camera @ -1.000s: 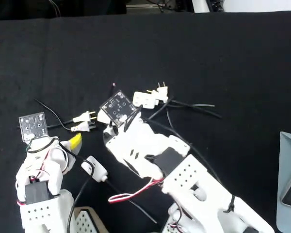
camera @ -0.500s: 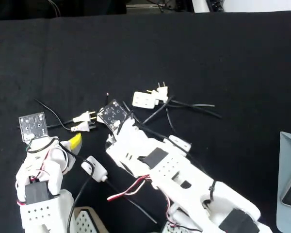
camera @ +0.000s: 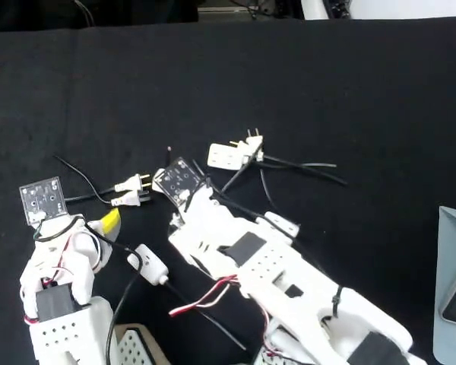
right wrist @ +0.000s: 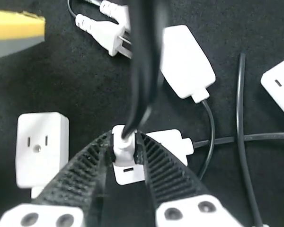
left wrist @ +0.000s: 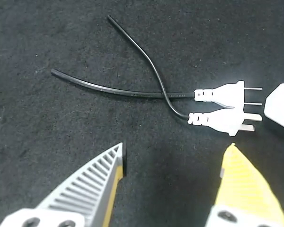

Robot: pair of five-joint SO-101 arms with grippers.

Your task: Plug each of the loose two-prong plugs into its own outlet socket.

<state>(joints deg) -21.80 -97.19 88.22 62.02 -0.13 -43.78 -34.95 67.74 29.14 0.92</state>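
Two loose white two-prong plugs (left wrist: 223,93) (left wrist: 221,121) lie side by side on black cords, also seen in the high view (camera: 131,190). My left gripper (left wrist: 173,158) is open just short of them, its yellow finger (camera: 110,220) nearest. My right gripper (right wrist: 125,141) is shut on a white plug (right wrist: 123,147) whose black cord runs up between the fingers. That plug sits over a white socket block (right wrist: 164,144); I cannot tell how far the prongs are in. A white outlet (right wrist: 40,147) lies face up beside it.
Another white outlet with a plug next to it (camera: 229,156) lies beyond the right arm. A corded white block (camera: 148,265) rests between the arms. Loose black cords (camera: 304,169) trail to the right. A grey tray (camera: 452,289) stands at the right edge.
The right arm's wrist turned and its gripper moved lower. The left arm shifted a little to the left, still open.
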